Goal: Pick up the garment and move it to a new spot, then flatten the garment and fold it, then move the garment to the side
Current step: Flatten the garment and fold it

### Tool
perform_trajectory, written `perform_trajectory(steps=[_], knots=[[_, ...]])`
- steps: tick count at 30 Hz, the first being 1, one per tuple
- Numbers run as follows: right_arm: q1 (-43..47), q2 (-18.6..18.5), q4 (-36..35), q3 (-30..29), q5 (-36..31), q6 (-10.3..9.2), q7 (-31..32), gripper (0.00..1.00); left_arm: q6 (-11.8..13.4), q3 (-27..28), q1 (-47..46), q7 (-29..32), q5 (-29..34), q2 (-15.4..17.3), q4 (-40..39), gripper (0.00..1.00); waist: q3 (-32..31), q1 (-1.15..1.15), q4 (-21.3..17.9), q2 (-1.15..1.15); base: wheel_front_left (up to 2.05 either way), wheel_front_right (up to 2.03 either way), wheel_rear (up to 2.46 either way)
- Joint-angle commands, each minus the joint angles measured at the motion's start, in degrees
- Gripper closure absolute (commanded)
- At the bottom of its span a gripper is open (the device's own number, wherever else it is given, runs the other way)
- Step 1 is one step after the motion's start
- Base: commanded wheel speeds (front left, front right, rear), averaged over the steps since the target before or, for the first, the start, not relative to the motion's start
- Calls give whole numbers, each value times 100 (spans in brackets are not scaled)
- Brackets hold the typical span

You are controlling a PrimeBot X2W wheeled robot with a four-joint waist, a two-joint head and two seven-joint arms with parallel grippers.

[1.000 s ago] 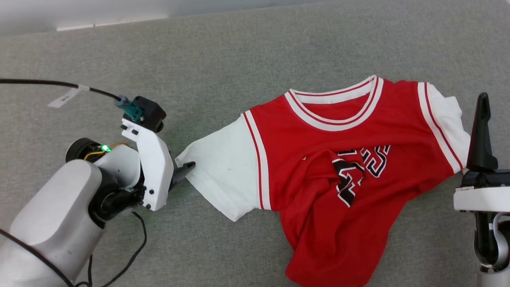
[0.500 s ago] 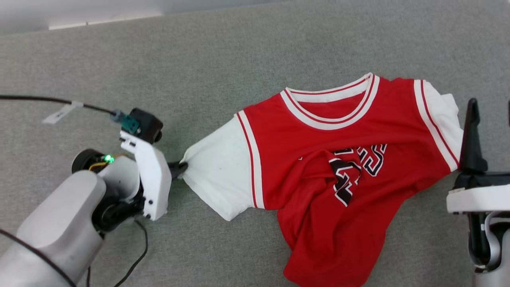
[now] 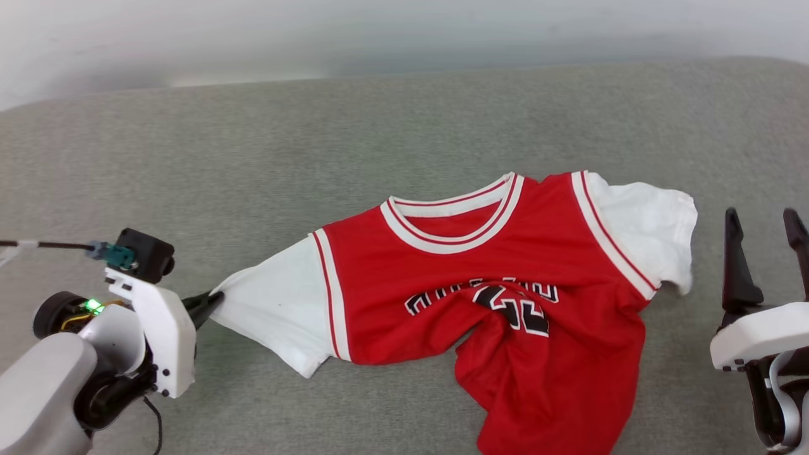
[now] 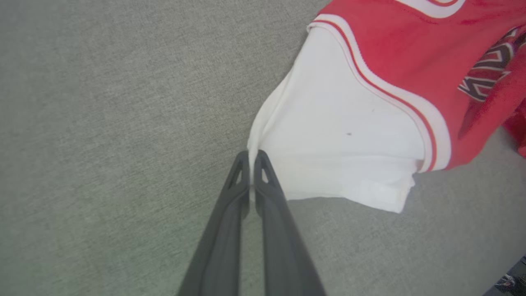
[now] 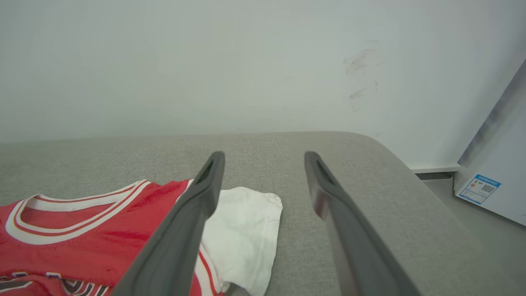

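since a second ago the left gripper (image 3: pixel 212 301) has gone from standing open at the sleeve's edge to pinching it, and the cloth now draws out in a point toward that arm. the head camera has tipped up too, so more wall shows.

from the head view, the garment (image 3: pixel 392 272), a red jersey-style t-shirt with white short sleeves, red-and-white striped trim and black white-edged lettering, lies chest up on the grey woven padded surface (image 3: pixel 316 158), right of middle, collar toward the wall. its lower half is rumpled and folds over part of the lettering. the left arm comes in low from the lower left corner, pale forearm angled up to the right, a green light (image 3: pixel 93 306) glowing at the wrist and a thin black cable (image 3: pixel 44 244) running off to the left edge. the right gripper (image 3: pixel 760 216) stands at the right edge, fingers pointing up, spread apart and holding nothing, near the other sleeve (image 3: pixel 644 234) but apart from it. a pale blurred wall (image 3: pixel 379 38) runs behind the surface.

from the left wrist view, the two dark fingers meet tip to tip, clamped on the hem corner of the pinched sleeve (image 4: pixel 337 139), creases fanning from the grip, grey weave beneath.

from the right wrist view, the fingers stand wide apart above the surface, the other sleeve lying flat below the left one. the surface rounds off at the right; the wall carries dark scuff marks (image 5: pixel 361 70), and a white cabinet with a blue label (image 5: pixel 478 189) stands at the far right.
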Motion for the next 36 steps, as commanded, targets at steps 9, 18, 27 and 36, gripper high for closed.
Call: perform_trajectory(steps=[9, 18, 27, 36], knots=[[-178, -802, -130, 463, 316, -4, 2119, 0, 457, 247, 339, -499, 305, 433, -1280, 100, 19, 0, 546, 0, 0, 0, 0], [-1432, -2009, 8, 909, 1058, -4, 4947, 0, 1011, 378, 578, -710, 552, 570, -2880, 100, 653, 0, 957, 0, 0, 0, 0], [-2155, -2603, 911, 1209, 1058, -4, 5772, 0, 1192, 300, 494, -831, 821, 414, -3589, 100, 1134, 0, 1450, 0, 0, 0, 0], [-1729, -2644, 1553, 1520, 1273, 6, 5721, 0, 1112, 119, 335, -872, 965, 176, -3569, 100, 1255, 0, 1737, 0, 0, 0, 0]])
